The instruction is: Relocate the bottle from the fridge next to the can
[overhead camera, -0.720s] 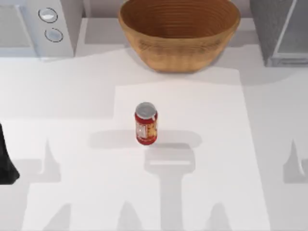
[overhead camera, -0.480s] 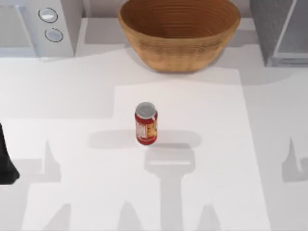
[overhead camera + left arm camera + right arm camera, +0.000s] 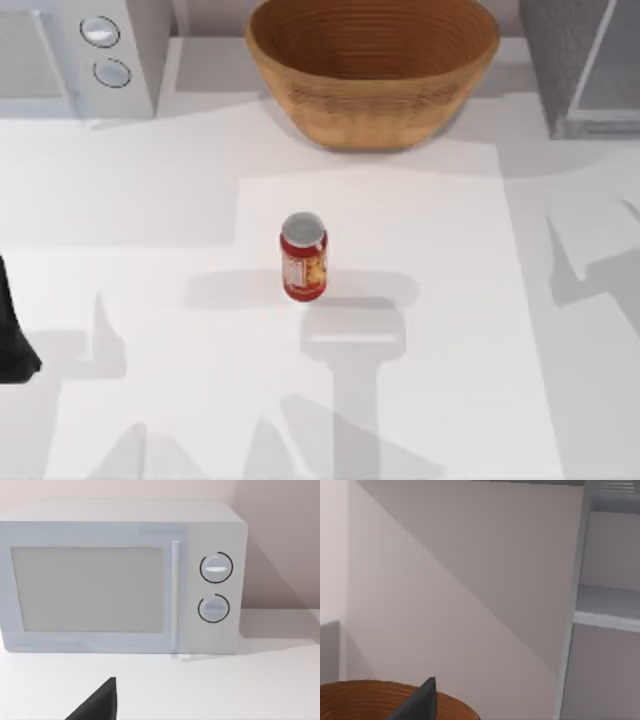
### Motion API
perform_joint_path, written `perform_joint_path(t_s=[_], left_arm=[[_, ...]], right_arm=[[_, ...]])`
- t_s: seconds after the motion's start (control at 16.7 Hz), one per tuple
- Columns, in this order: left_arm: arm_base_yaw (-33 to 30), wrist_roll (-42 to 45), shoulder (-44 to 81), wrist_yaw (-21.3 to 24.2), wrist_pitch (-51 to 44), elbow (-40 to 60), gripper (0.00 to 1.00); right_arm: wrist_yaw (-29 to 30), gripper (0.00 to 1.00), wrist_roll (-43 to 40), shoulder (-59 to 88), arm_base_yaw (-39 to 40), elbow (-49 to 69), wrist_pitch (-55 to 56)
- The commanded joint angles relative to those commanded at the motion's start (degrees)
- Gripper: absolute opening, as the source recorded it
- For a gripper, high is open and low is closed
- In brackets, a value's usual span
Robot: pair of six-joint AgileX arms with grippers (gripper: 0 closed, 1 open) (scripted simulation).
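The red can (image 3: pixel 303 258) with a silver top stands upright near the middle of the table. The fridge (image 3: pixel 580 62) sits at the back right corner, with a dark speckled side and a paler front. The right wrist view looks at the fridge's pale front frame (image 3: pixel 570 610) from close by, and a dark part of my right gripper (image 3: pixel 419 701) shows at the picture's lower edge. My left arm (image 3: pixel 12 340) is parked at the table's left edge, and a dark part of its gripper (image 3: pixel 99 704) faces the microwave. The bottle is hidden.
A large woven basket (image 3: pixel 372 70) stands at the back centre, and its rim (image 3: pixel 365 692) shows in the right wrist view. A white microwave (image 3: pixel 85 55) with two round knobs (image 3: pixel 216 587) occupies the back left. Arm shadows lie across the table's front and right side.
The shadows on the table's right side and front have shifted and grown, so the right arm has moved. The can and the left arm have stayed put.
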Motion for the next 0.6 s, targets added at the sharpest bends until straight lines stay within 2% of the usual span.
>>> perform_joint_path(t_s=[0.6], left_arm=[[0.00,0.00,0.00,0.00,0.00,0.00,1.00]], right_arm=[[-29.05,1.00,0.87,70.58,-12.28,35.07,24.76]])
